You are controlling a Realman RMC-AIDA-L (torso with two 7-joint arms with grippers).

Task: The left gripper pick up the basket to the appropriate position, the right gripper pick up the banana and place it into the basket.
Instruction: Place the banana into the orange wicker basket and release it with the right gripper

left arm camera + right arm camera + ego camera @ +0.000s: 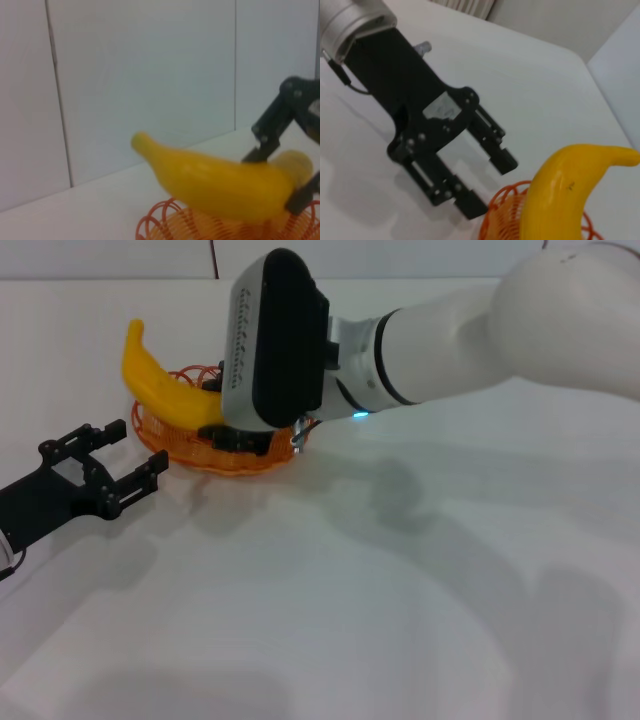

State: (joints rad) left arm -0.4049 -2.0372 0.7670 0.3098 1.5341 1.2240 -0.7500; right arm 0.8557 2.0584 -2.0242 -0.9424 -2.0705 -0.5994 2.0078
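The orange wire basket (190, 450) stands on the white table. The yellow banana (155, 380) is over it, tilted, its far end sticking up past the rim. My right gripper (282, 172) is shut on the banana's lower end, as the left wrist view shows on the banana (215, 185) above the basket rim (162, 220). In the head view the right wrist housing (275, 340) partly hides those fingers. My left gripper (118, 462) is open and empty, just left of and in front of the basket. It also shows open in the right wrist view (487, 182), beside the banana (560, 200).
The white table (400, 620) spreads wide in front and to the right. A pale wall (150, 75) runs behind the table's far edge. The thick white right arm (500, 330) reaches across from the right.
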